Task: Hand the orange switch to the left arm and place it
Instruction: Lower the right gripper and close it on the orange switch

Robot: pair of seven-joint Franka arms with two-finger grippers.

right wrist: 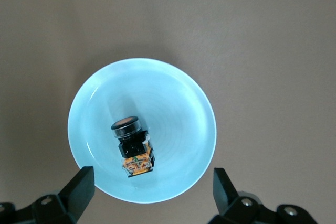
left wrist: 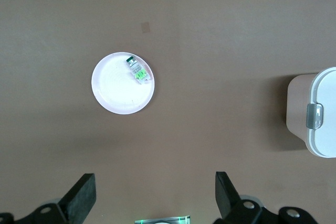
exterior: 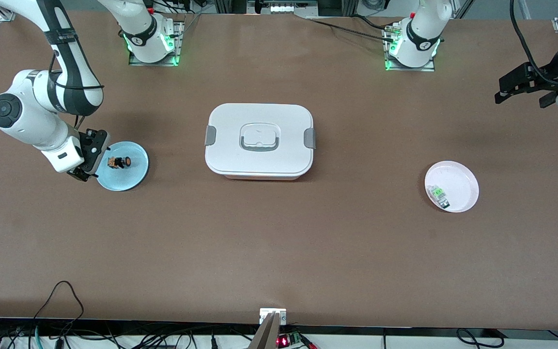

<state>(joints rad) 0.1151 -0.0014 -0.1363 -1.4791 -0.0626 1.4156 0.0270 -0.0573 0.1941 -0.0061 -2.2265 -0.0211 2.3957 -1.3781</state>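
Note:
The orange switch [exterior: 119,162] lies on its side on a light blue plate [exterior: 133,177] toward the right arm's end of the table. My right gripper [exterior: 92,157] hangs open over that plate's edge. In the right wrist view the switch [right wrist: 132,148] lies just ahead of the right gripper [right wrist: 152,182], with nothing between its fingers. The white lidded box [exterior: 259,140] stands mid-table. My left gripper [exterior: 521,97] waits open in the air over the left arm's end of the table. The left wrist view shows that gripper [left wrist: 155,184] over bare table.
A pale pink plate [exterior: 458,179] with a small green-and-clear component [exterior: 439,195] sits toward the left arm's end, nearer the front camera than the box. Both the plate [left wrist: 115,87] and the component [left wrist: 137,69] show in the left wrist view, with the box's clasp end [left wrist: 323,114].

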